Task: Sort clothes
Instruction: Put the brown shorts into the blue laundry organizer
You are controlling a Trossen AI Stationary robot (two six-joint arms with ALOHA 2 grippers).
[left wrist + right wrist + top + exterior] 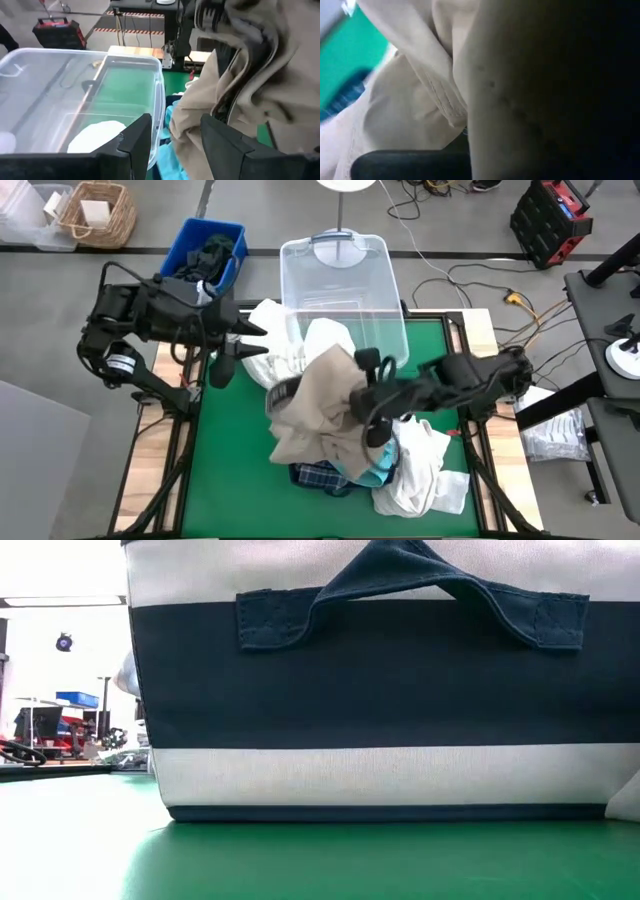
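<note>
My right gripper (372, 375) reaches in from the table's right and is shut on a khaki beige garment (318, 408), which drapes over the pile of clothes in the middle of the green mat. Under it lie white garments (420, 470), a navy-and-white plaid one (318, 476) and a teal one (377, 476). Another white garment (290, 352) lies by the clear bin (345, 290). My left gripper (252, 340) hovers open at the mat's far left, pointing toward the pile, with nothing between its fingers (135, 137). My right gripper holds the khaki garment by a bunched upper part (235, 30), coming in from the table's right. Folds of the cloth (440, 95) wrap over the fingers and hide the place of contact. The garment hangs slack below the gripper, its lower part (300, 442) resting on the pile.
A clear plastic bin with a white garment (95, 135) inside stands at the mat's far edge. A blue bin (190, 242) holding dark clothes stands off the table's far left corner. In the low view a navy-and-white fabric box (380, 690) blocks the sight of the table.
</note>
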